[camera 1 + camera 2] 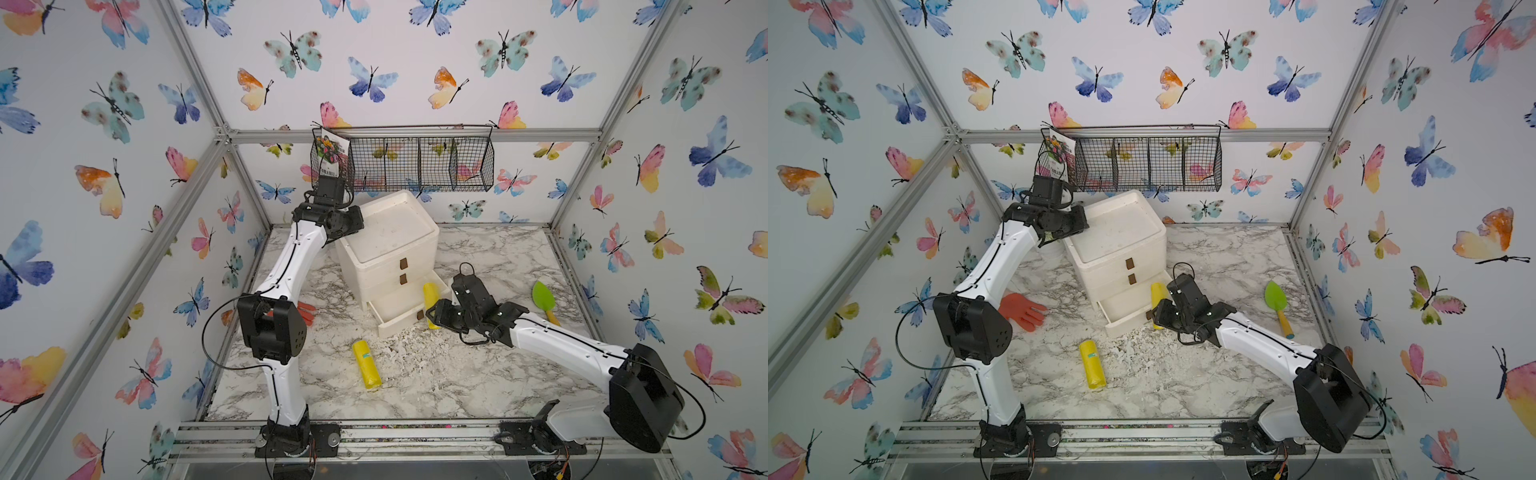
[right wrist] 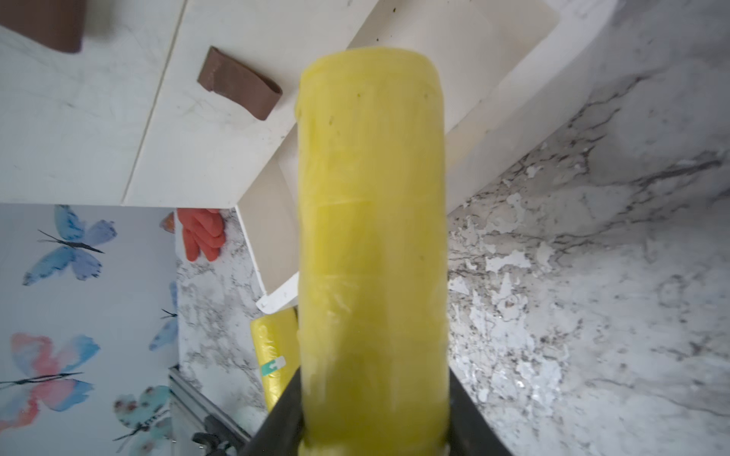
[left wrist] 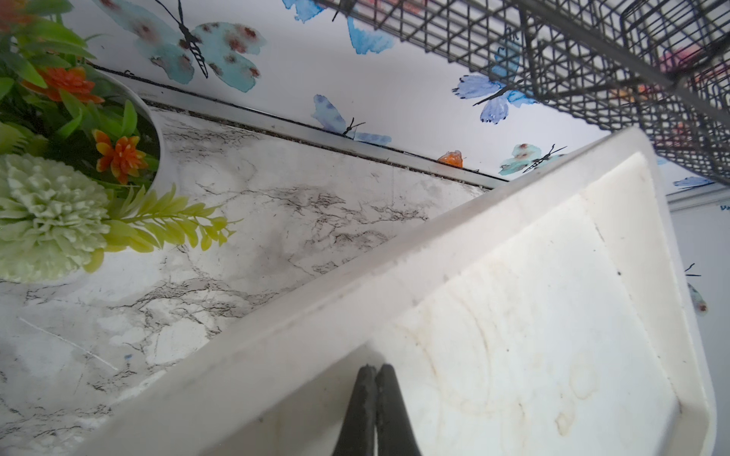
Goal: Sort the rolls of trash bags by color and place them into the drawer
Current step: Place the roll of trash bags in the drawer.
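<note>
My right gripper [image 2: 373,377] is shut on a yellow roll of trash bags [image 2: 371,221], a finger on each side of its near end. In both top views this roll [image 1: 430,297] [image 1: 1157,296] reaches over the right end of the open bottom drawer [image 1: 397,326] of the white drawer unit [image 1: 386,237]. A second yellow roll [image 1: 367,364] [image 1: 1093,364] lies on the marble table in front of the drawer, with a small teal label on it. My left gripper [image 3: 375,369] is shut and empty, its tips over the unit's recessed top near its left rim.
An orange rubber glove [image 1: 1022,311] lies left of the drawer unit. A green-bladed trowel [image 1: 544,299] lies at the right. A black wire basket [image 1: 419,162] hangs on the back wall above the unit. A white pot of artificial flowers [image 3: 59,166] stands behind the left arm.
</note>
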Action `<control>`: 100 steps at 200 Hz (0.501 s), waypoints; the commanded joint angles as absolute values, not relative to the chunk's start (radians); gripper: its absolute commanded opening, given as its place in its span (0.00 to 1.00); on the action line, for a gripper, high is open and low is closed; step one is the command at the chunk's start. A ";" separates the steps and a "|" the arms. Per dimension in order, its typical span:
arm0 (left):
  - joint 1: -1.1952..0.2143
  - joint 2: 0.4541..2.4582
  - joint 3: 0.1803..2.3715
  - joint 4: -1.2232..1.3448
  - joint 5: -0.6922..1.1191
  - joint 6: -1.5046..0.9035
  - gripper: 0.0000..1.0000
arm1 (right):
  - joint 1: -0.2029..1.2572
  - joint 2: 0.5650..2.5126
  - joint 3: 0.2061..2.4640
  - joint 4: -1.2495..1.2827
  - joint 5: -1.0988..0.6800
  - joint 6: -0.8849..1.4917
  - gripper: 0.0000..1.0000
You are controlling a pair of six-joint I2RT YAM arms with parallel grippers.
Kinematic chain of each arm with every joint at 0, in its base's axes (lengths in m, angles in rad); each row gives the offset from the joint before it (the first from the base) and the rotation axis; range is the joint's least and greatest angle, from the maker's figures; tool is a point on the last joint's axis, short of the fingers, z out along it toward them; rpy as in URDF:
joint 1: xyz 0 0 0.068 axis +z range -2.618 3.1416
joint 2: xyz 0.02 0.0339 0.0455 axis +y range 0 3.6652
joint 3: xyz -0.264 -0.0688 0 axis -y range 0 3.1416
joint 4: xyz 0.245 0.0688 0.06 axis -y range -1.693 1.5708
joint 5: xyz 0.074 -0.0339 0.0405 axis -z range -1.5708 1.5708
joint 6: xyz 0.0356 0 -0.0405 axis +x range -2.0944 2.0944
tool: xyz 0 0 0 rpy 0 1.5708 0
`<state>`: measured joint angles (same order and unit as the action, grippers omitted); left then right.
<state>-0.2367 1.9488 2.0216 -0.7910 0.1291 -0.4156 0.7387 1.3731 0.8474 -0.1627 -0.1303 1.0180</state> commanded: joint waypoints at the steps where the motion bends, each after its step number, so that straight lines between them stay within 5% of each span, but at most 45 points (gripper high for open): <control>1: -0.230 2.007 1.944 -1.022 0.127 -0.406 0.00 | 0.742 1.351 0.826 0.087 -0.134 1.267 0.43; 100: -0.225 2.010 1.948 -1.007 0.153 -0.403 0.00 | 0.757 1.492 0.891 0.230 -0.018 1.550 0.54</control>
